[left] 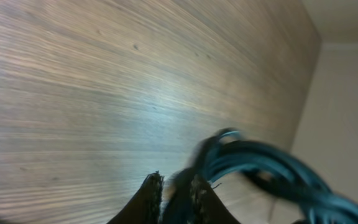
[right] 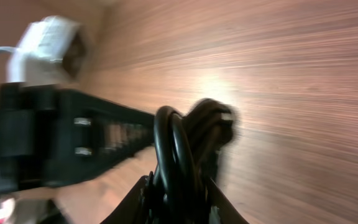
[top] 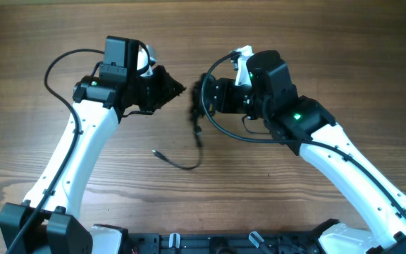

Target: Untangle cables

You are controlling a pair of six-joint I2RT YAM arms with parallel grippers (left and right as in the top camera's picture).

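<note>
Right gripper [right: 178, 182]: we clamp the cables [right: 173, 137], likely to lift loops apart | left gripper [left: 175, 182]: narrow, we cannot tell if holding

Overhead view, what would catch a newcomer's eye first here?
The left hand and right hand nearly meet over the far middle of the wooden table. A bunch of black cables hangs at the right hand, one strand trailing toward the near edge to a small plug end. The right wrist view shows loops filling the gap between its fingers.
</note>
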